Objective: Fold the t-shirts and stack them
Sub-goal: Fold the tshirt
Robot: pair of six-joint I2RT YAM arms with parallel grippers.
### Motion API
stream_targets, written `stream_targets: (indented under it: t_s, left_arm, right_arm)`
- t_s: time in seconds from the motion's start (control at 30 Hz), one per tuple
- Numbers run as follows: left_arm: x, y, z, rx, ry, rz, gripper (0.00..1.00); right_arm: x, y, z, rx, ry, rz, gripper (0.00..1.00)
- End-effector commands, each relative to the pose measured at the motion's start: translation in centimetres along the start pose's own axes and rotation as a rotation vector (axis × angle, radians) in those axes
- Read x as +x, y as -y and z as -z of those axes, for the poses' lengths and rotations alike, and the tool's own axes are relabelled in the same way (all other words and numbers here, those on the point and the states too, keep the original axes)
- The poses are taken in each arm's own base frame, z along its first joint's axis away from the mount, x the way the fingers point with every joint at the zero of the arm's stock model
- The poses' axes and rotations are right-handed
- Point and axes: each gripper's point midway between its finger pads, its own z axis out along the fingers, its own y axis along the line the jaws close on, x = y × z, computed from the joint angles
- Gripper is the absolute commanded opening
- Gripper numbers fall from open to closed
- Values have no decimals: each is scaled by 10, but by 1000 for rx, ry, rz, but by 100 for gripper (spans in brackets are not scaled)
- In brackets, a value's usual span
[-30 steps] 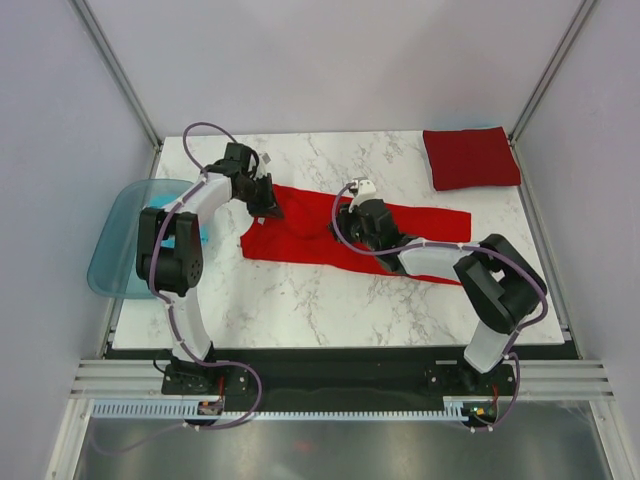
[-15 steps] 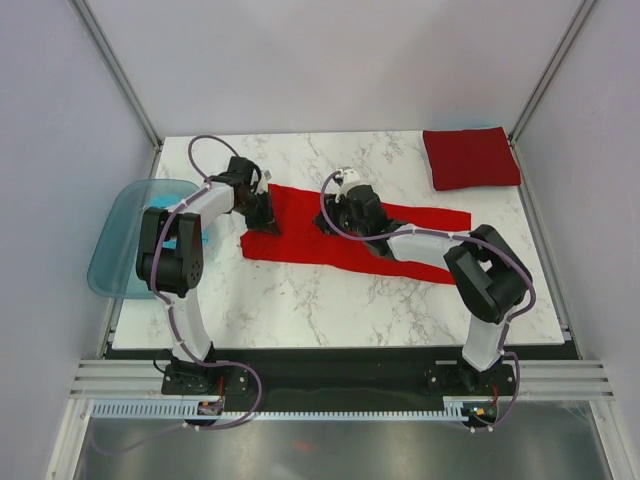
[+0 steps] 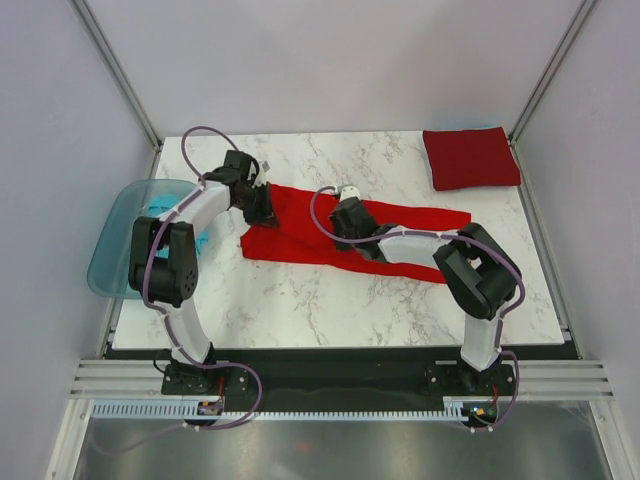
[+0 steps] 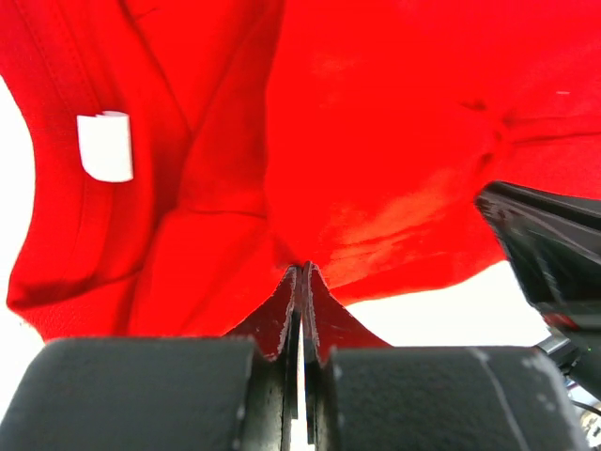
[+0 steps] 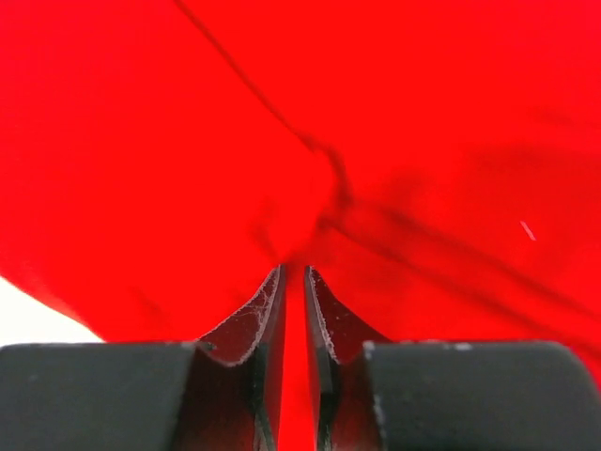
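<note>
Top external view: at the far left a translucent blue bin hangs over the left edge of the white marbled surface. The left arm reaches up past it and bends inward, so that the left claw comes down on the left end of the red t-shirt. This shirt lies spread in a long, creased band across the middle of the surface, slanting from the upper left toward the lower right. Its left part is bunched and doubled over.

The right arm stretches leftward, low over the shirt. The right claw meets the cloth near the middle of the band, close to the left claw but apart from it.

In the far right corner of the surface lies a folded dark red t-shirt, a neat rectangle well apart from the spread shirt and from both arms.

In the left wrist view the fingertips are pressed tight together, pinching a fold of the red cloth. To the left of the pinch, a white label shows on the inside of the neckline. At the right edge part of the other arm's black body shows.

In the right wrist view the fingertips stand very narrow, with red cloth filling the slit between them. Wrinkles in the cloth run out from the pinched spot, and a sliver of the surface shows at the lower left.
</note>
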Motion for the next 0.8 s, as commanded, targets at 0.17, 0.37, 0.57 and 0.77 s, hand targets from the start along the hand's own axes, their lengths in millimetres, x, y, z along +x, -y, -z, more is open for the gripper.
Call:
stream_targets:
  t_s: [0.17,0.37,0.57,0.77]
  left_arm:
    - [-5,26,32,53,73,-79,2]
    - [1,24,27,47,53,-79,2]
    - [13,26,21,30,33,-90,2]
    - [19,21,14,2,14,-89,2]
  right_arm:
    - [-34,7,47,57,87,-161,25]
    - [-46,1,47,75,112,-344,38]
    - [-51,3,20,124,116,-353,39]
    - [-46,4,-1,159,90,-368,38]
